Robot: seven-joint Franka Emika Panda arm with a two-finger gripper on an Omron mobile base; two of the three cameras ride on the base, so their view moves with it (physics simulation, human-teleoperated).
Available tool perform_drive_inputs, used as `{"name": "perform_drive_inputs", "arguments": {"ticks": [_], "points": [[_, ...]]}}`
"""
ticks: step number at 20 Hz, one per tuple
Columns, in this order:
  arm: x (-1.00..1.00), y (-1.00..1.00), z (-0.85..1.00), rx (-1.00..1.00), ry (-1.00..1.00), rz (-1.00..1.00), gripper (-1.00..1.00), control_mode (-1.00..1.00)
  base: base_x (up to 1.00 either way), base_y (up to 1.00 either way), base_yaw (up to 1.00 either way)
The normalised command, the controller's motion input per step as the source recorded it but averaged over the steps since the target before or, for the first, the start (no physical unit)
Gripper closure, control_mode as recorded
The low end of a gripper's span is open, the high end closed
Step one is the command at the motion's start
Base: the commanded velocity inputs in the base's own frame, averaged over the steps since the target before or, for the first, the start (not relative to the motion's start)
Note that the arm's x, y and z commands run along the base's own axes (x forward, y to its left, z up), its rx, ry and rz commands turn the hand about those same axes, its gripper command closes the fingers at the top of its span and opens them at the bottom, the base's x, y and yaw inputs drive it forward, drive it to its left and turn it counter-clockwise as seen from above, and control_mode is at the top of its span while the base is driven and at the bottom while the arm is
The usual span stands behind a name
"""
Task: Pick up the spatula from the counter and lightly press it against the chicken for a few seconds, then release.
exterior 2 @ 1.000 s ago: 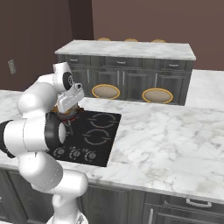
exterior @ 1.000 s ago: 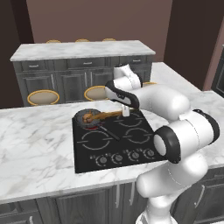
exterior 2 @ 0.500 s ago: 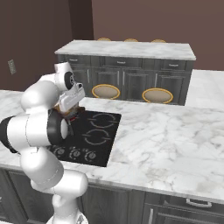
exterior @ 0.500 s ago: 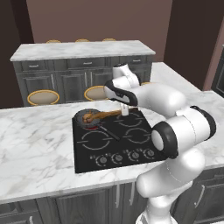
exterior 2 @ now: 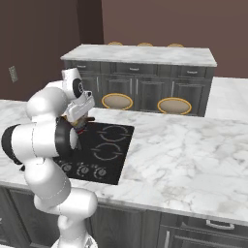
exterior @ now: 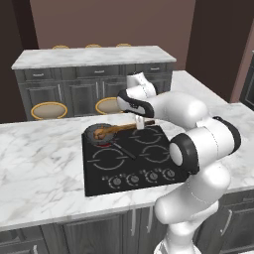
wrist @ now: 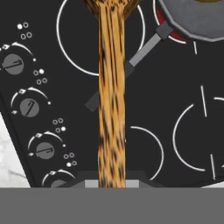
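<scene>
A wooden spatula hangs level over the black cooktop, and my gripper is shut on its handle end. Its blade is beside the grey pan on the back left burner, not on the brown chicken. In the hand view the spatula handle runs from my gripper straight up the frame, with the pan at the upper right and the pan's handle slanting behind it. From the right base view my own arm hides most of the pan.
A row of knobs lines the cooktop's front edge. White marble counter lies to both sides of the cooktop. Behind stands a second counter with round stools tucked under it.
The spatula and gripper have moved slightly. The whole arm has shifted slightly.
</scene>
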Motion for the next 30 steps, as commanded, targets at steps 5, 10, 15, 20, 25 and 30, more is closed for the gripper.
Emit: {"name": "perform_drive_inputs", "arguments": {"ticks": [5, 10, 15, 20, 25, 30], "points": [[0.13, 0.06, -0.07, 0.0, 0.01, 0.0, 1.0, -1.0, 0.0, 0.0, 0.0], [0.13, 0.07, -0.08, 0.0, 0.01, 0.0, 1.0, -1.0, 0.0, 0.0, 0.0], [0.11, 0.04, -0.11, 0.0, 0.01, 0.0, 1.0, -1.0, 0.0, 0.0, 0.0], [0.09, 0.01, -0.15, 0.0, 0.02, 0.0, 1.0, -1.0, 0.0, 0.0, 0.0], [0.11, 0.04, -0.14, -0.01, 0.01, 0.0, 1.0, -1.0, 0.0, 0.0, 0.0], [0.11, 0.04, -0.12, -0.01, 0.0, 0.0, 1.0, -1.0, 0.0, 0.0, 0.0]]}}
